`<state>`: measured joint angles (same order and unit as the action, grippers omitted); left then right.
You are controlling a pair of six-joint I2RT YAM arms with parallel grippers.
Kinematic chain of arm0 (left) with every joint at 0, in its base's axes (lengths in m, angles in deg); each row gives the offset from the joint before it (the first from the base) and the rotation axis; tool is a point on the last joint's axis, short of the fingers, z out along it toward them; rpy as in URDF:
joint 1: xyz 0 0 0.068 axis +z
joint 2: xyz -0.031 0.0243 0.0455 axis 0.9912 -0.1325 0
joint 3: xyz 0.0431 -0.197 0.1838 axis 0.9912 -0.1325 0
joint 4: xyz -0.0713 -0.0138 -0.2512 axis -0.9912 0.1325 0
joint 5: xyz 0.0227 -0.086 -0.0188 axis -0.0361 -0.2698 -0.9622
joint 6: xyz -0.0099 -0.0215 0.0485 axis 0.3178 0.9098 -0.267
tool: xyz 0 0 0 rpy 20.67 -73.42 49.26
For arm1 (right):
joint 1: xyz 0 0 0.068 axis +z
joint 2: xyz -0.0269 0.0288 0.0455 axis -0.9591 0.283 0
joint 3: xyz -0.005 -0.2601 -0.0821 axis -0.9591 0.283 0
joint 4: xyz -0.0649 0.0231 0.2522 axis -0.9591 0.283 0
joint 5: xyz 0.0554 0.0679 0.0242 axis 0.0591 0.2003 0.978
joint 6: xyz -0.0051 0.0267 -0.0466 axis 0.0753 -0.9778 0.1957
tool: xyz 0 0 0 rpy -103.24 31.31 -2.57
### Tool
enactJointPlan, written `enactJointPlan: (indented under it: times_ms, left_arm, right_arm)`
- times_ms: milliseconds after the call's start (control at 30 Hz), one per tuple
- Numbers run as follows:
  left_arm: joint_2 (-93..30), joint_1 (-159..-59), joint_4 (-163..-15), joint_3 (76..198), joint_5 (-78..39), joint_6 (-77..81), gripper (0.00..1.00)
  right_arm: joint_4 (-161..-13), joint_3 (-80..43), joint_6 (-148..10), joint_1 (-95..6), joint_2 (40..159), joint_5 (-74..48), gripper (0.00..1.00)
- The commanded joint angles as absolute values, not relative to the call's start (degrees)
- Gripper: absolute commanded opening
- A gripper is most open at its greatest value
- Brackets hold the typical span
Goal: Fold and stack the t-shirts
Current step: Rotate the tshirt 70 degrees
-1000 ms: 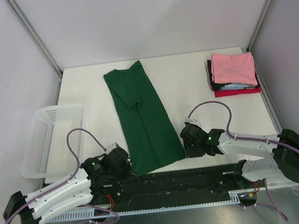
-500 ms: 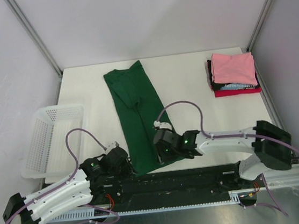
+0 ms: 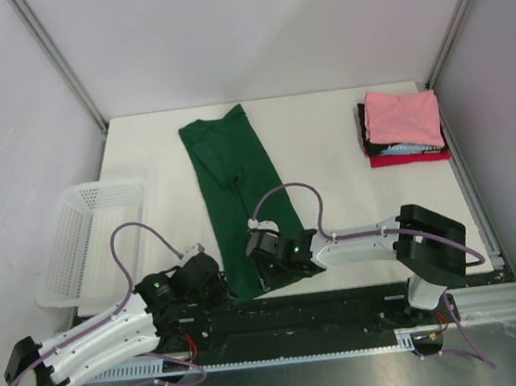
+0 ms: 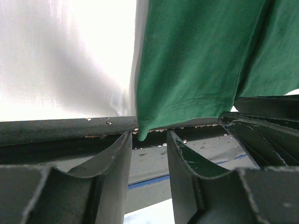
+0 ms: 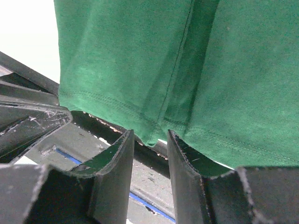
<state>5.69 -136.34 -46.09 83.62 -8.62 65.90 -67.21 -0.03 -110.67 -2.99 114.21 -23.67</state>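
Note:
A dark green t-shirt (image 3: pixel 240 195), folded lengthwise into a long strip, lies on the white table (image 3: pixel 327 148) with its hem at the near edge. My left gripper (image 3: pixel 222 288) is at the hem's near-left corner. In the left wrist view the gripper (image 4: pixel 148 135) is open, and the corner of the green t-shirt (image 4: pixel 196 60) hangs just at its tips. My right gripper (image 3: pixel 259 269) is at the hem's middle. It (image 5: pixel 149 133) is open, with a fold of the green t-shirt's (image 5: pixel 140 56) hem dipping between its tips. Folded t-shirts, pink on top, are stacked (image 3: pixel 404 122) at the back right.
A white mesh basket (image 3: pixel 90 235) sits at the table's left edge. A black rail (image 3: pixel 300 314) runs along the near edge just below the hem. Grey walls and metal posts close in the back and sides.
My right arm has swung left from beside the shirt's right edge to the middle of its near hem. The left arm has stayed at the near-left corner.

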Motion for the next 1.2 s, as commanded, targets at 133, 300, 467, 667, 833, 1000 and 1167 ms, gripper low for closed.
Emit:
enactJointPlan:
  times_ms: [133, 300, 467, 667, 833, 1000, 1167]
  left_arm:
    - [6.6, -136.0, -45.5, 84.4, -8.5, 66.7, 0.40]
    - [7.0, -136.0, -45.0, 84.3, -8.4, 66.6, 0.41]
    - [6.8, -136.0, -44.9, 84.3, -8.1, 66.5, 0.42]
    - [6.2, -136.0, -44.9, 84.6, -7.8, 66.3, 0.44]
    - [5.7, -136.0, -44.9, 84.4, -7.4, 66.3, 0.45]
    - [5.0, -136.0, -45.3, 84.4, -7.1, 66.5, 0.45]
    - [4.0, -136.0, -47.3, 84.2, -7.4, 66.7, 0.43]
  right_arm:
    - [-68.4, -2.8, -110.7, -2.4, 116.2, -23.6, 0.27]
    - [-65.9, -3.1, -111.0, -1.8, 114.5, -25.7, 0.04]
    - [-62.1, -3.1, -111.9, -0.9, 114.0, -28.0, 0.00]
    - [-59.8, -3.1, -112.5, -0.2, 116.1, -29.2, 0.00]
    - [-59.8, -3.1, -112.5, -0.1, 116.7, -29.3, 0.01]
    - [-60.1, -3.1, -112.5, -0.6, 117.4, -28.5, 0.06]
    - [-60.3, -3.1, -112.4, -0.9, 117.7, -27.9, 0.08]
